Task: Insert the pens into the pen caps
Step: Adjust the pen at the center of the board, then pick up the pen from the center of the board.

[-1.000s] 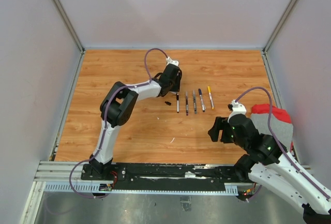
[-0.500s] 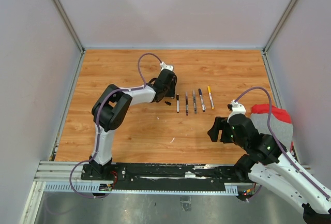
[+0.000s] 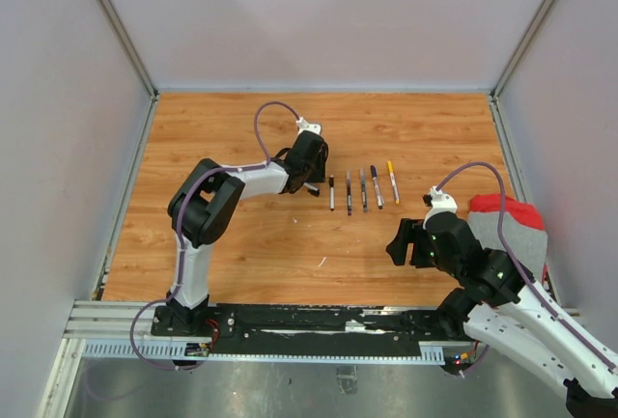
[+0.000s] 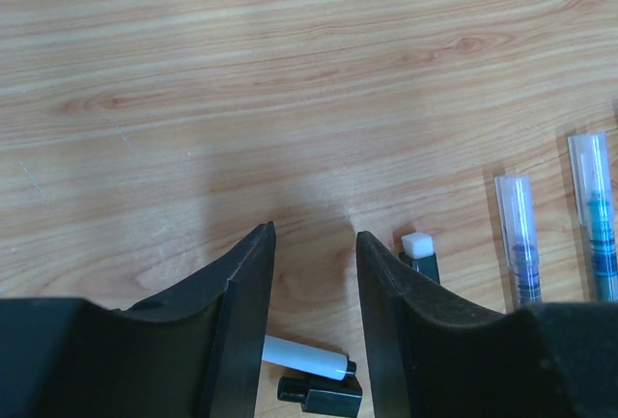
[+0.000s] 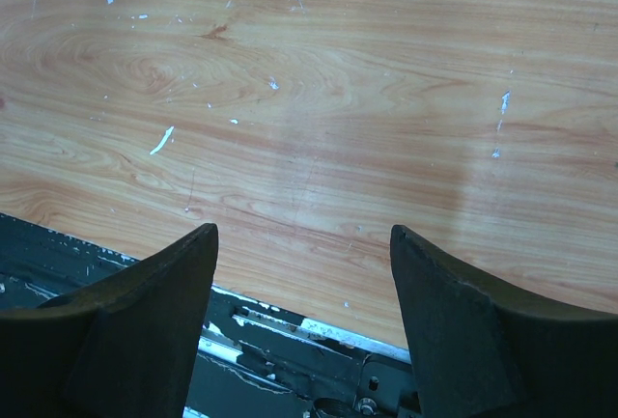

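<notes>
Pens are left in a row; the left gripper is held part-open, empty, over a black cap, probably for pickup.

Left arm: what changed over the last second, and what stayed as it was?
The left gripper drew back toward the near-left, ending over the loose black cap, and its elbow swung leftward. Most of that move came early in the second. Its jaws are part open with nothing visibly gripped. The row of pens, the cap and the right gripper stayed about where they were.
</notes>
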Controlling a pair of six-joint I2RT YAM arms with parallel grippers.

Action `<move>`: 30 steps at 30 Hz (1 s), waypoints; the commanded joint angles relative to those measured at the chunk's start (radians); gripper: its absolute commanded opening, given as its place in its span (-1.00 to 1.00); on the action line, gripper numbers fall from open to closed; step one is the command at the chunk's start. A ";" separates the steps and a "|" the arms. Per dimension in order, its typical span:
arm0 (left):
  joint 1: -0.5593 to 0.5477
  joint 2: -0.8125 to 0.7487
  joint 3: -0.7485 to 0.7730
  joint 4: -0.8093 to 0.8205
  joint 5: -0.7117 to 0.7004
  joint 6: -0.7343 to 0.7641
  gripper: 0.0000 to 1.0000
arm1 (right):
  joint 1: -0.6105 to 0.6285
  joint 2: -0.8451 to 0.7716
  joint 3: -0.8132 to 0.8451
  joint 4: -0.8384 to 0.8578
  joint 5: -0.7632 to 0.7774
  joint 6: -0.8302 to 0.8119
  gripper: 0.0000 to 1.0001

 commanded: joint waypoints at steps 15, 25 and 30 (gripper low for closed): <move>-0.005 -0.135 0.085 -0.137 -0.307 -0.079 0.30 | -0.010 -0.010 -0.012 0.002 -0.012 0.010 0.47; -0.006 -0.057 0.149 -0.311 -0.352 -0.219 0.45 | -0.009 -0.027 -0.019 -0.011 -0.007 0.012 0.48; -0.012 -0.030 0.155 -0.335 -0.337 -0.253 0.44 | -0.008 -0.037 -0.022 -0.015 -0.003 0.015 0.48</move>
